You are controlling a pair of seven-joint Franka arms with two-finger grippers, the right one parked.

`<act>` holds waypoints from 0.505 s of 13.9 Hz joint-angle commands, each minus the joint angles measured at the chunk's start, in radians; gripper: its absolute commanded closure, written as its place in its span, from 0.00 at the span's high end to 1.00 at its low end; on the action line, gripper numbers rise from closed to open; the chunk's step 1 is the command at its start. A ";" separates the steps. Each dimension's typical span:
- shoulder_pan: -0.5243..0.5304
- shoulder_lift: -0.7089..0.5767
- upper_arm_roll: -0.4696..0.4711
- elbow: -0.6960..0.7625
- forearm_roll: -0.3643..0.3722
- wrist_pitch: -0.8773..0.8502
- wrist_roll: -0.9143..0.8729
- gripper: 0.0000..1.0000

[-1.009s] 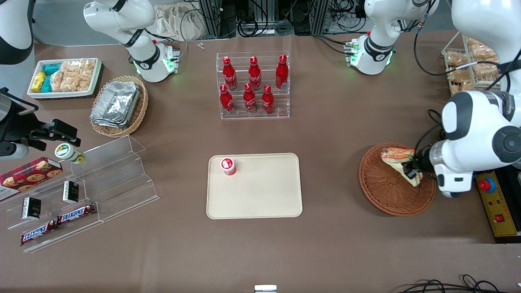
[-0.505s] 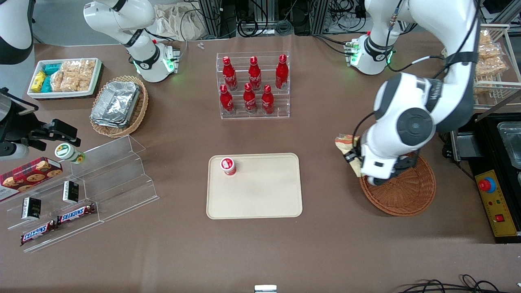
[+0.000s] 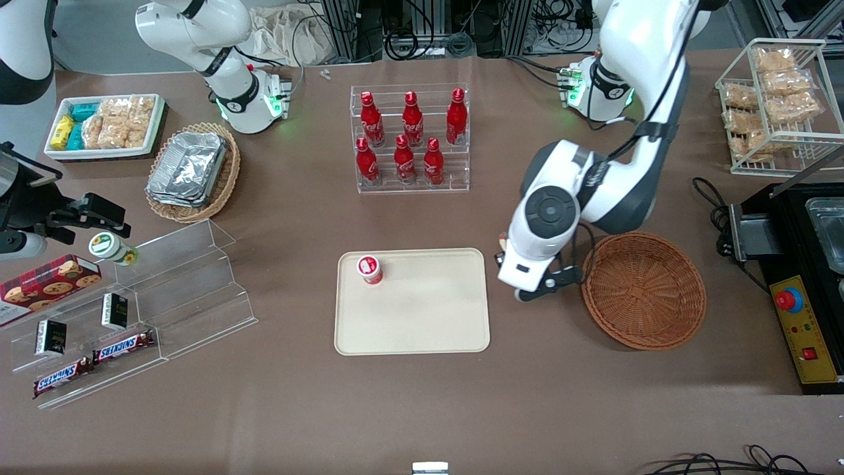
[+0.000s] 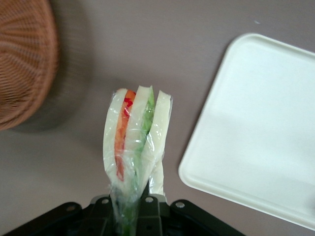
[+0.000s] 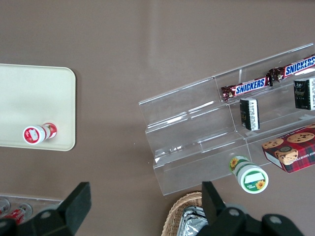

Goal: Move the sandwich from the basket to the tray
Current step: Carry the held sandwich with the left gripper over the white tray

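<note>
Since a second ago the arm has swung out of the basket (image 3: 644, 290), which now sits empty, and carried the sandwich (image 4: 134, 147) toward the tray (image 3: 422, 323). The gripper (image 4: 130, 209) is clamped on the sandwich's lower end, wedge sticking straight out from the fingers, orange and green filling edge showing in the wrist view. In the front view the arm's body covers the gripper and nearly all of the sandwich. It hangs over bare table in the gap between basket and tray, just beside the tray's edge on the working arm's side, not yet over the tray. So pick and lift look done, transfer about halfway, drop still to come. The tray's rim is low, so it needs little clearance. A red-capped cup (image 3: 370, 269) stands in the tray corner toward the parked arm's end, well apart from the incoming side; most of the tray is open. The bottle rack (image 3: 411, 140) is farther from the camera than the tray, out of the likely path.
</note>
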State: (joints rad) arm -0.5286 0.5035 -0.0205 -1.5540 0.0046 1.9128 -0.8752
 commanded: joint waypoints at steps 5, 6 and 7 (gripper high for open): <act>-0.088 0.170 -0.015 0.155 0.097 0.136 0.076 0.00; -0.091 0.187 -0.015 0.155 0.095 0.171 0.099 0.00; -0.091 0.203 -0.016 0.155 0.092 0.208 0.120 0.00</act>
State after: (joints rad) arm -0.6105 0.6586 -0.0403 -1.4422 0.0815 2.0806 -0.8016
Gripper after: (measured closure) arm 0.846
